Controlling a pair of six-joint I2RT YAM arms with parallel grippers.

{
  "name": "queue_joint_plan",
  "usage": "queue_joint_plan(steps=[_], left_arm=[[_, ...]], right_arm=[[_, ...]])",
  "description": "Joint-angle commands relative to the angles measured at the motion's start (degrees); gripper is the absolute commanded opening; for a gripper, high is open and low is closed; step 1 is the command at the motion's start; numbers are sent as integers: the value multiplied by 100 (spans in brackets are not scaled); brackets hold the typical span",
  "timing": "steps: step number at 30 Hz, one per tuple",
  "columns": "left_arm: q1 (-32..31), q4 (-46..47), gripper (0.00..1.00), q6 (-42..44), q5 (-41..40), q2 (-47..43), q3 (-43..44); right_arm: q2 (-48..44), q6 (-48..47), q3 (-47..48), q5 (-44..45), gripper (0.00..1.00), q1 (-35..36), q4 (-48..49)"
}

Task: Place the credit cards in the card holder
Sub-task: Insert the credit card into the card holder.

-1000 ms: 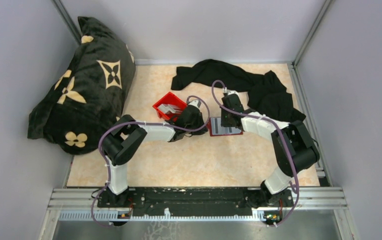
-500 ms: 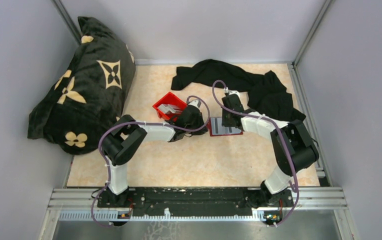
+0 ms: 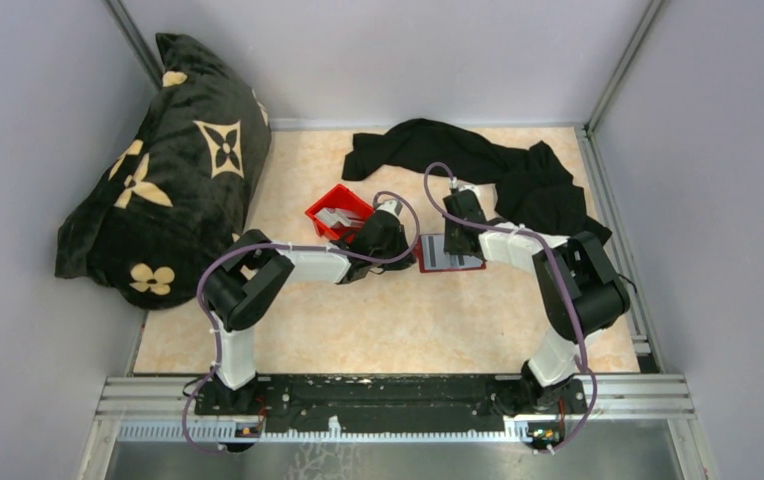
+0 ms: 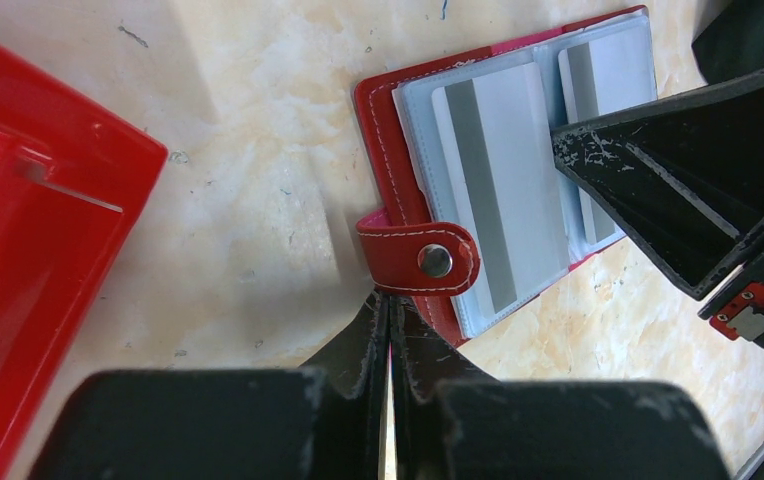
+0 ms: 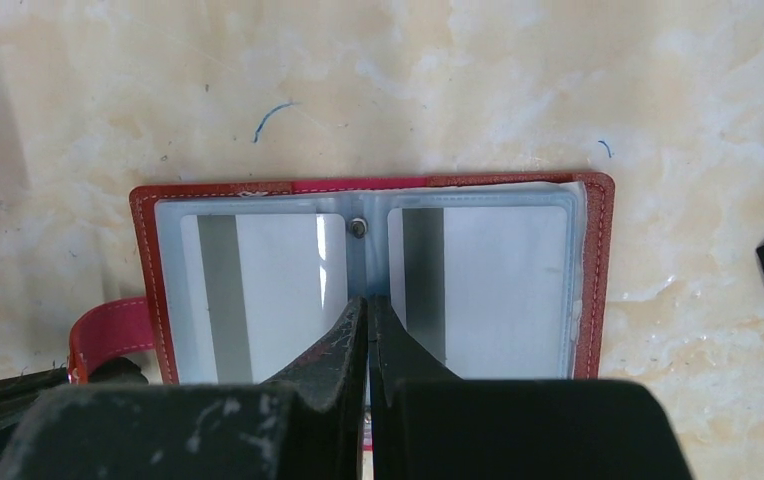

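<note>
Here, two credit cards [image 5: 268, 290] in one card holder [image 5: 358, 184]; left pincer [image 4: 389, 305], right pincer [image 5: 367, 300] together.

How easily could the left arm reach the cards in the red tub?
Probably easily: the tub sits open-topped right beside the left fingers, with nothing covering its cards. The fingers are shut beside the wallet, so they would need to open first.
</note>
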Motion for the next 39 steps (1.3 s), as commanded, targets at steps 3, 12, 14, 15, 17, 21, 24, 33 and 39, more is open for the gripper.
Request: queue_joint_plan(steps=[3, 12, 14, 15, 17, 21, 24, 33, 39], left_arm=[[-14, -503, 6, 78, -137, 268, -48], [-28, -496, 6, 64, -62, 340, 63], [-24, -484, 6, 53, -42, 346, 71], [-23, -483, 5, 54, -32, 349, 79], [-28, -488, 5, 51, -18, 363, 96], [-24, -471, 5, 48, -6, 377, 98], [-28, -456, 5, 38, 9, 379, 90], [-28, -444, 5, 35, 14, 393, 91], [-28, -494, 6, 46, -94, 274, -1]], right_arm=[[167, 44, -63, -91, 0, -63, 213], [170, 51, 23, -300, 0, 30, 181], [193, 73, 38, -301, 0, 78, 185], [194, 82, 46, -292, 0, 111, 185], [208, 111, 65, -296, 0, 162, 195], [239, 138, 161, -303, 0, 257, 159], [258, 153, 233, -281, 0, 320, 115], [335, 186, 446, -232, 0, 553, -14], [183, 197, 447, 109, 0, 553, -192]])
